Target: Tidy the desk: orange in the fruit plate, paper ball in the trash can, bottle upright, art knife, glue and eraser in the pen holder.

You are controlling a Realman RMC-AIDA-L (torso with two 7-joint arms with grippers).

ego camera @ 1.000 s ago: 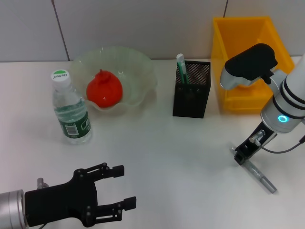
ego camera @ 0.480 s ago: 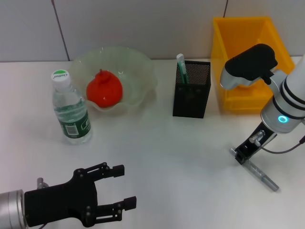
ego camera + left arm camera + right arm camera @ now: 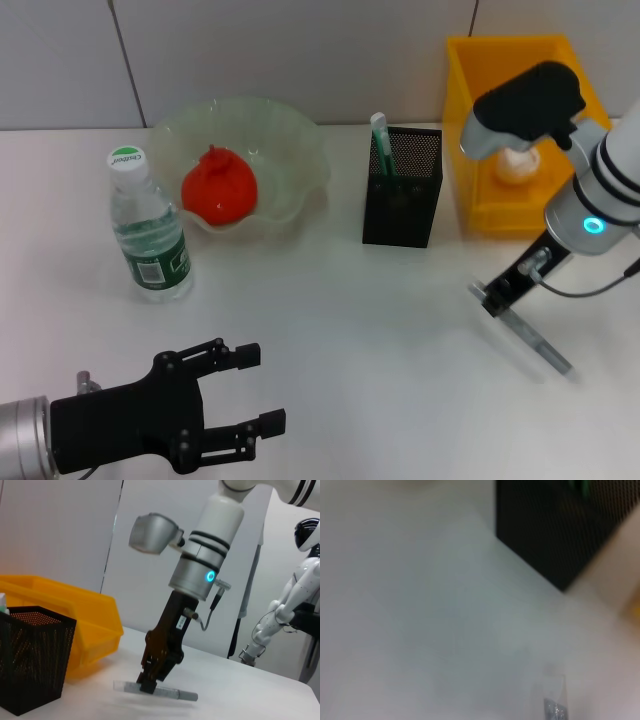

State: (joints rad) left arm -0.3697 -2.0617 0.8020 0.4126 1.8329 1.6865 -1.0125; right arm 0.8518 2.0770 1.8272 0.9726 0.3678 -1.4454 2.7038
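Since the earlier frames the right gripper (image 3: 492,300) has shifted toward the robot's left and lifted, carrying the grey art knife (image 3: 530,338) with it; the knife now hangs above the white desk (image 3: 350,300), its shadow lying apart from it on the surface. The jaws are clamped partway along the knife, which the left wrist view shows held roughly level beneath the gripper (image 3: 150,682).

The room behind is a plain pale panelled wall (image 3: 300,50). In the left wrist view a white humanoid robot (image 3: 295,590) stands off in the background beyond the desk's far edge.

The trash can (image 3: 475,130) sits at the back of the desk on the robot's right, with the paper ball (image 3: 516,166) lying inside it, partly hidden by the right arm. The fruit plate (image 3: 290,150) stands at the back left, the orange (image 3: 220,188) resting in it. The bottle (image 3: 148,240) stands upright just beside the plate, nearer the robot, cap on. The pen holder (image 3: 402,190) stands between plate and trash can, a green-and-white stick (image 3: 381,140) poking out of one corner; whether it is the glue I cannot tell. The eraser cannot be made out.

The left gripper (image 3: 250,395) hovers low at the near left, jaws spread apart and holding nothing.
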